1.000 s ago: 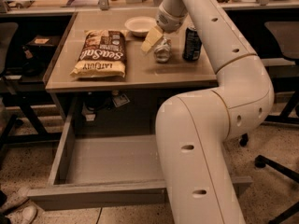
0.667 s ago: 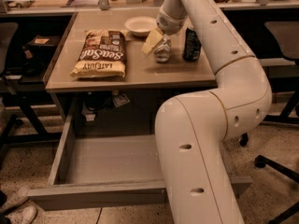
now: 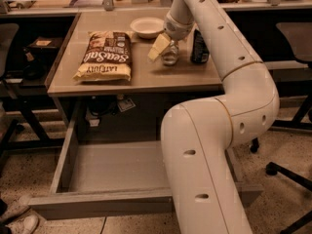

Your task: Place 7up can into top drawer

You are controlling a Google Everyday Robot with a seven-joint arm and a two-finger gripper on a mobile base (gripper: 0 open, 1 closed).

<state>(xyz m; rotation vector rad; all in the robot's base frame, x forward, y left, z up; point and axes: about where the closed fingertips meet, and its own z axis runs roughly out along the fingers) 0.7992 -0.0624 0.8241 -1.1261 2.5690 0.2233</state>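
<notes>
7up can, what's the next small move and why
Probably closing the gripper on the can: the end effector is at the 7up can, which stands on the desktop close to a dark can, and the top drawer sits open below.

Cream tool point(image 3: 165, 50) at silvery 7up can point(image 3: 170, 56)

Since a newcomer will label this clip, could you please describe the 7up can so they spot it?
On the tan-topped desk above the open grey drawer, look right of the brown snack bag. The small pale silvery can stands at the gripper on the white arm; beside it is a dark blue can.
</notes>
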